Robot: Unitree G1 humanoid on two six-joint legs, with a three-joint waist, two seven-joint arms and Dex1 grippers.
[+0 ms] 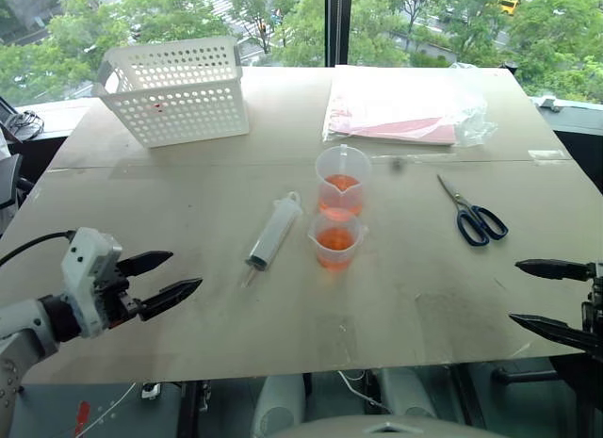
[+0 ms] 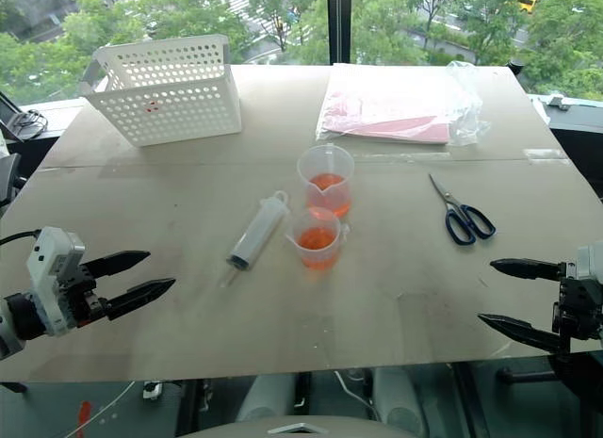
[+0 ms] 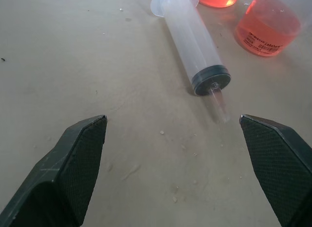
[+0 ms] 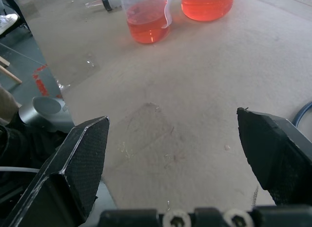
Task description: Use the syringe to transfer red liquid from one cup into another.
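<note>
Covering most of the frame, the bench [image 1: 188,268] has a pale beige top with small marks and a seam line across its far part. Behind it, large windows show green trees outside.

At the upper left of the frame stands a white perforated basket [image 1: 176,88]. At the upper right lies a clear plastic bag with pink sheets [image 1: 400,108]. Scissors [image 1: 474,215] with dark blue handles lie at the right of centre.

In the centre stand the two cups, very close together: the taller cup [image 1: 342,181] behind and the shorter cup [image 1: 335,240] in front, each with red liquid [image 1: 335,240] inside. The syringe [image 1: 274,231] lies flat just left of them, its tip pointing to the lower left.

The left end effector [image 1: 162,278] hovers at the lower left, fingers spread, holding nothing. The right end effector [image 1: 551,299] is at the lower right edge, also spread and empty. Nothing lies between the left one and the syringe, but the cups stand between the right one and the syringe.
</note>
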